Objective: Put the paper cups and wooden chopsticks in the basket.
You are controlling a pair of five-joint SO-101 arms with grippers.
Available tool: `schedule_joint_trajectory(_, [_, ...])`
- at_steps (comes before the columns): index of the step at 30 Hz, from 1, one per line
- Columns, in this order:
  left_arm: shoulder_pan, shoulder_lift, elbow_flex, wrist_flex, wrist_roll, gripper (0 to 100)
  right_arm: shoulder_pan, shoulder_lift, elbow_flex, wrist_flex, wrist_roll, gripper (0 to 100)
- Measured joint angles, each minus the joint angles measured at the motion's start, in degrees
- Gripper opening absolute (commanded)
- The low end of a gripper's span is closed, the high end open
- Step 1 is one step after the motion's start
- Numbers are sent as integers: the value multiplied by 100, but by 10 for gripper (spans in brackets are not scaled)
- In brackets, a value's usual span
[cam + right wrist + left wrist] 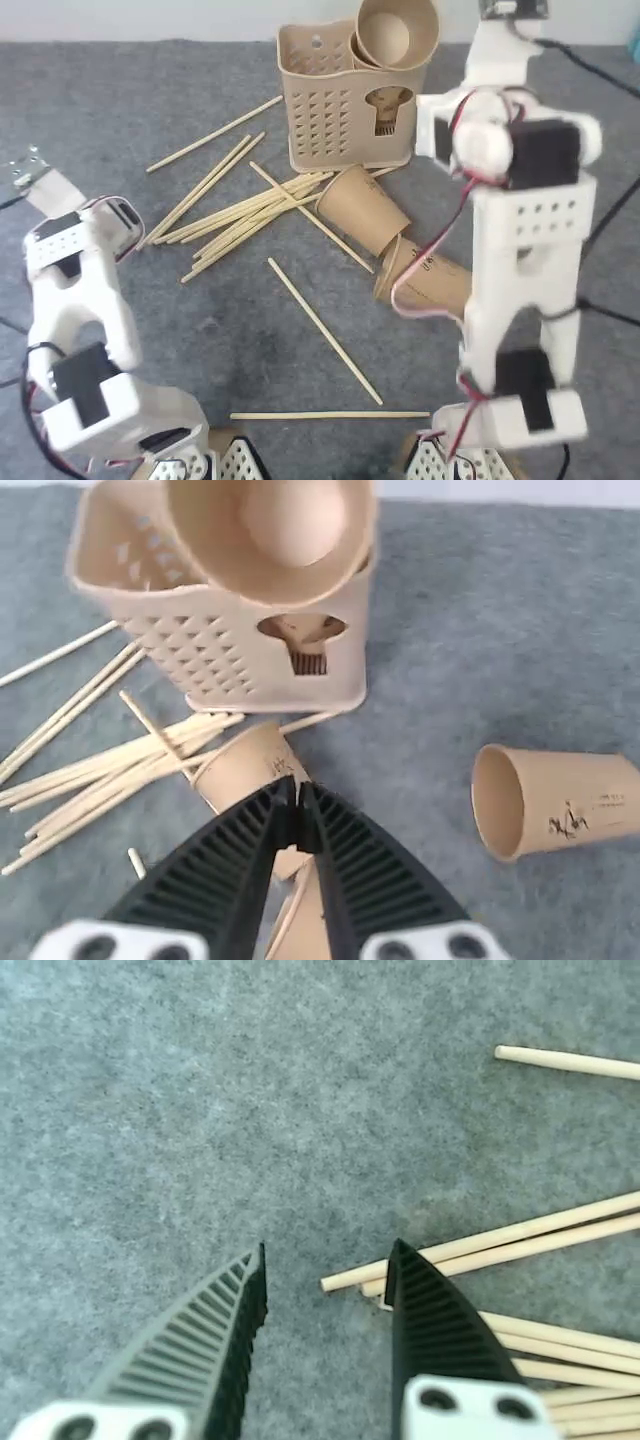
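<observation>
A tan slotted basket (345, 105) (240, 655) stands at the back of the grey mat with paper cups (397, 35) (270, 530) stacked in it. Three more paper cups (362, 208) (428, 278) lie on their sides in front of it and to its right. Loose wooden chopsticks (240, 210) (520, 1235) fan out to the left. My right gripper (296, 785) hangs shut and empty over one lying cup (245, 770), with another cup (560, 800) off to the side. My left gripper (330, 1250) (128, 225) is open just above the mat at the near ends of the chopstick pile.
Single chopsticks lie apart from the pile: one diagonal in mid-mat (322, 330), one along the front (330, 414), one at the back left (215, 133). The tall right arm (520, 220) stands over the right side and hides part of the mat.
</observation>
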Motion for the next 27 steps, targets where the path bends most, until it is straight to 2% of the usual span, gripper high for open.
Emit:
schedule_joint_trajectory(4, [0,0,0,0,0,182,9,-651,1697,-1248,0,9])
schedule_joint_trajectory(12, [0,0,0,0,0,182,-149,-1231,4923,-4571,0,9])
schedule_joint_trajectory(17, [0,0,0,0,0,182,-255,-1257,5371,-5732,0,9])
schedule_joint_trajectory(27, [0,0,0,0,0,182,-255,-941,5380,-7121,167,9])
